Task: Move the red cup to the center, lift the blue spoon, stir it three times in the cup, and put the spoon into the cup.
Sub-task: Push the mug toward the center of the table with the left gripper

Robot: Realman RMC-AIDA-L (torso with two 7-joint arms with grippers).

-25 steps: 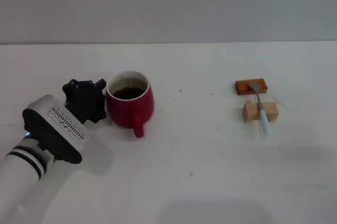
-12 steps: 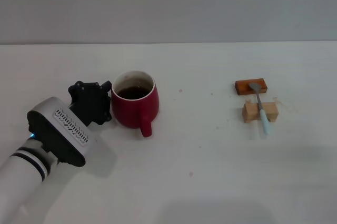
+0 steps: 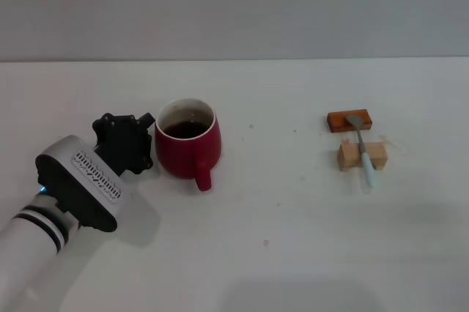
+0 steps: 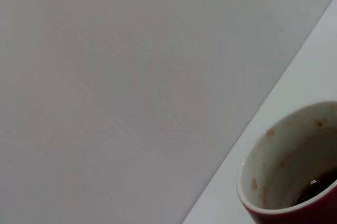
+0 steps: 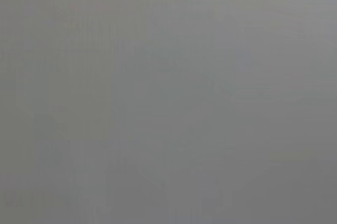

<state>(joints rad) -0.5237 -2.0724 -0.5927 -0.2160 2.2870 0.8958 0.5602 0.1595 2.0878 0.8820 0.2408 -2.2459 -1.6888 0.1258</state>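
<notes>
Centrally left, squat glossy red cup (image 3: 186, 142) (white inside, dark liquid) on white table (image 3: 278, 239), left gripper (image 3: 126, 143) beside it, finger state indiscernible, blue spoon (image 3: 362, 149) far right across orange-brown block (image 3: 349, 119) and wooden block (image 3: 360, 156).

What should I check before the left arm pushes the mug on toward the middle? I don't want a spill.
1. Left end effector against the red cup, on its left side: ok.
2. Finger state: cannot tell.
3. Cup upright, dark liquid inside below the rim: ok.
4. Cup at table center: not ok, left of middle.
5. Blue spoon resting across the wooden block and orange block, off to the right: ok.
6. Right end effector: not in view, cannot tell.
</notes>
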